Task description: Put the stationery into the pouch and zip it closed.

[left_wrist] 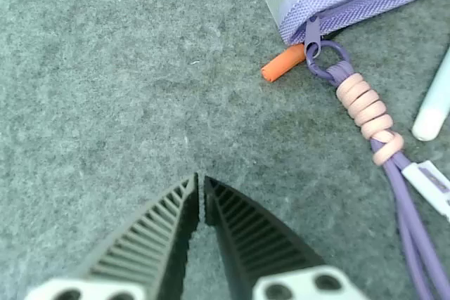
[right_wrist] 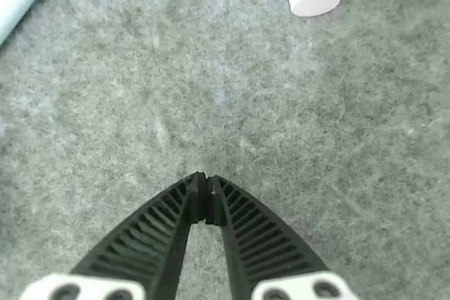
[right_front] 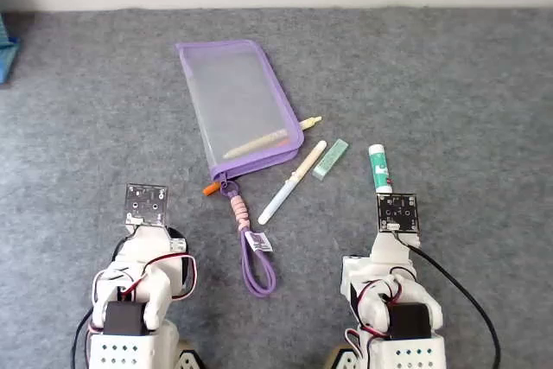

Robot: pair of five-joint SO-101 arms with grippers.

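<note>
Labels first: the only print I can find is on the small white tag (right_front: pixel 259 242) on the purple strap (right_front: pixel 257 272) and on the green-and-white wrapper of the glue stick (right_front: pixel 380 168). Both are too small for me to read. The pouch (right_front: pixel 235 101), clear with purple trim, lies flat on the grey-felted desk (right_front: pixel 86 127), out beyond the left arm (right_front: pixel 138 287), with its zip edge turned toward the near side. Its zip slider (left_wrist: pixel 312 46) sits at the near corner, hooked to a pink coil (left_wrist: pixel 365 114) that leads into the strap; I cannot tell whether the zip is open. A cream pencil (right_front: pixel 256 143) lies inside along the zip edge, and a yellow tip (right_front: pixel 312 120) shows just past the pouch at the far end of that edge. An orange cap (left_wrist: pixel 283 63) lies on the desk just beside the slider. Outside the pouch, going right: a white pen (right_front: pixel 293 182), a mint eraser (right_front: pixel 331 159) just beside the pen's far end, then the glue stick, straight ahead of the right arm (right_front: pixel 393 308). Both arms sit folded back at the near edge, wrists pointing down at the felt. The left fingers (left_wrist: pixel 176 209) are all but closed, with a thin slit between the tips, and grip nothing. The right fingers (right_wrist: pixel 181 209) are pressed tip to tip, also empty, short of the glue stick's white end.
</note>
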